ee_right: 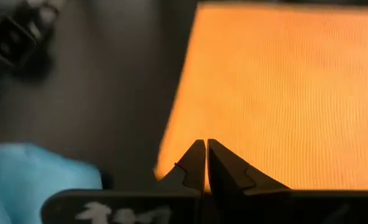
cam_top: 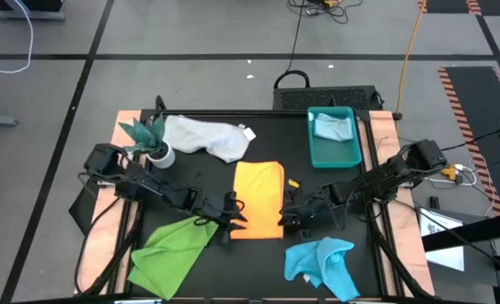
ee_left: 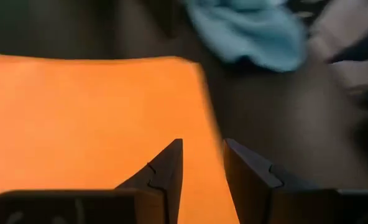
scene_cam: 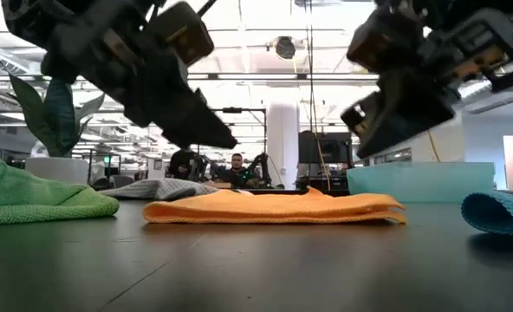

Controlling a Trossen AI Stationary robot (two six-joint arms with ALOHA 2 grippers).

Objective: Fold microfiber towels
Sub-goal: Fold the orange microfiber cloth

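the orange towel (cam_top: 258, 200) is laid folded at the middle of the black table (cam_top: 208, 262). the left gripper (cam_top: 236, 213) is held at the towel's left edge, its fingers parted with nothing between them. the right gripper (cam_top: 288, 213) is held at the right edge, fingers pressed together, empty. the green towel (cam_top: 170, 247) is seen front left, the turquoise towel (cam_top: 322, 263) front right.
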